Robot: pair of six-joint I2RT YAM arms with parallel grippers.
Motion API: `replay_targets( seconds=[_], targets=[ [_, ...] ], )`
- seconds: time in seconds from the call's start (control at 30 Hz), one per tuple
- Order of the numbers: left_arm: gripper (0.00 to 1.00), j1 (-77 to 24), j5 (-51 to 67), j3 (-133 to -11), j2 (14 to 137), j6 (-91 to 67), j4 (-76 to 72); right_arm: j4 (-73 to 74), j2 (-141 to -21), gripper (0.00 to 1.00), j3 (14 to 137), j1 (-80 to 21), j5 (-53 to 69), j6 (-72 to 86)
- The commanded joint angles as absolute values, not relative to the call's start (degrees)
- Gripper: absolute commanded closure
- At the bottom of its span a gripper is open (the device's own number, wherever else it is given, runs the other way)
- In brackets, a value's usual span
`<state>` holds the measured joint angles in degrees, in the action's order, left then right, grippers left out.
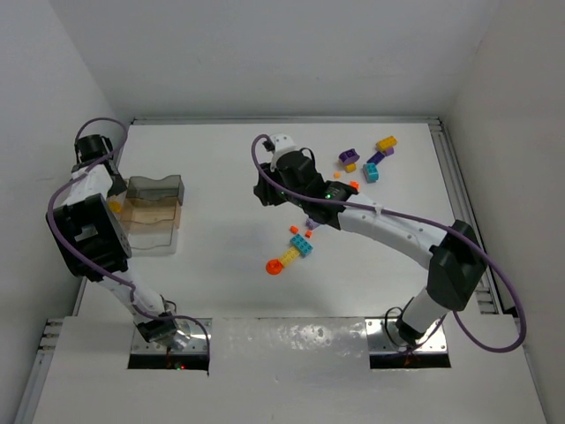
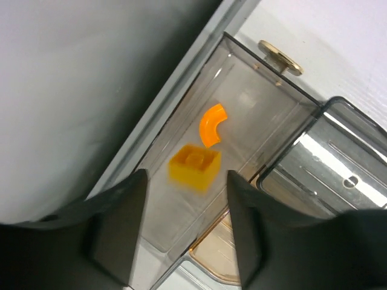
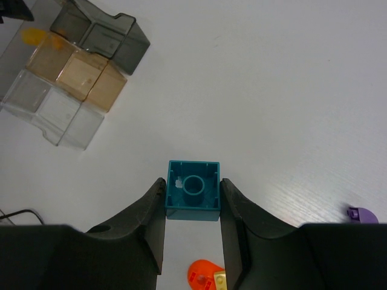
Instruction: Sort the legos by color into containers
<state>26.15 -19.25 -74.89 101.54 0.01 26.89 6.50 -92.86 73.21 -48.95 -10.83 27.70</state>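
Observation:
My right gripper [image 3: 193, 208] is shut on a teal lego [image 3: 193, 190], held hollow side up above the white table; in the top view this gripper [image 1: 265, 191] is at mid-table. The containers [image 1: 155, 212], a clear, amber and smoky divided tray, lie at the left. My left gripper [image 2: 184, 223] hangs open over a clear compartment [image 2: 254, 103]. Beyond its fingertips a blurred yellow-orange lego [image 2: 195, 167] and a curved orange piece [image 2: 211, 124] are inside that compartment. Loose legos lie at centre: an orange round piece [image 1: 275, 265] and a yellow and teal pair [image 1: 297, 251].
More legos sit at the back right: purple [image 1: 348, 157], yellow [image 1: 386, 143], teal [image 1: 371, 172]. The side wall [image 2: 72, 90] runs close along the containers' left. A purple piece [image 3: 361, 213] lies to the right of the right gripper.

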Motion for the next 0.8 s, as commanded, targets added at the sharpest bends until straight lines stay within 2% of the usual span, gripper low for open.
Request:
replay_targets(
  seconds=[0.0,0.03,0.13,0.2,0.23,0.27,0.33,0.43,0.5,0.57,0.6,0.63,0.67,0.77],
  targets=[
    [0.45,26.37,-16.89,-76.64,101.08,2.02,24.78,4.04,-91.06,1.0,74.62,-49.66,-9.05,26.37],
    [0.34,26.28,-15.92,-76.64,100.9,2.28,25.39,3.96,-90.97,1.0,74.53,-49.75,-8.97,26.28],
    [0.19,26.28,-13.28,-76.99,100.2,2.46,27.06,3.6,-90.44,1.0,74.27,-49.83,-9.05,26.1],
    [0.21,26.11,-11.09,-78.57,98.97,2.9,28.29,3.52,-90.35,1.0,74.18,-49.75,-8.96,25.84],
    [0.28,26.02,-9.33,-79.79,98.18,3.68,29.43,3.43,-90.18,1.0,74.09,-49.83,-8.96,25.93],
    [0.32,25.49,-2.96,-80.07,95.39,7.0,29.44,3.34,-90.09,1.0,74.0,-49.66,-8.88,26.1],
    [0.33,24.27,5.49,-78.32,91.43,11.58,27.08,3.6,-90.44,1.0,75.14,-49.66,-8.53,26.19],
    [0.32,16.82,28.56,-74.1,80.9,31.98,26.89,5.27,-92.8,1.0,80.22,-48.79,-6.42,29.68],
    [0.29,13.64,37.57,-71.29,78.58,42.4,32.85,5.27,-95.26,1.0,82.08,-47.55,-2.21,32.94],
    [0.29,11.78,52.16,-69.27,76.73,61.27,42.99,3.87,-96.94,1.0,84.19,-46.14,-0.18,36.72],
    [0.26,11.69,56.91,-67.6,76.21,73.18,49.5,3.43,-98.25,1.0,84.9,-46.14,1.74,36.91],
    [0.23,11.43,61.56,-66.98,75.07,98.62,57.4,2.47,-98.87,1.0,85.86,-46.06,2.54,36.91],
    [0.2,11.25,62.65,-66.19,74.36,106.88,66.96,2.29,-99.4,1.0,86.3,-46.23,3.42,37.44],
    [0.26,10.55,66.0,-66.26,72.25,106.62,62.77,2.81,-100.81,1.0,87.63,-46.67,6.24,39.11]
  ],
)
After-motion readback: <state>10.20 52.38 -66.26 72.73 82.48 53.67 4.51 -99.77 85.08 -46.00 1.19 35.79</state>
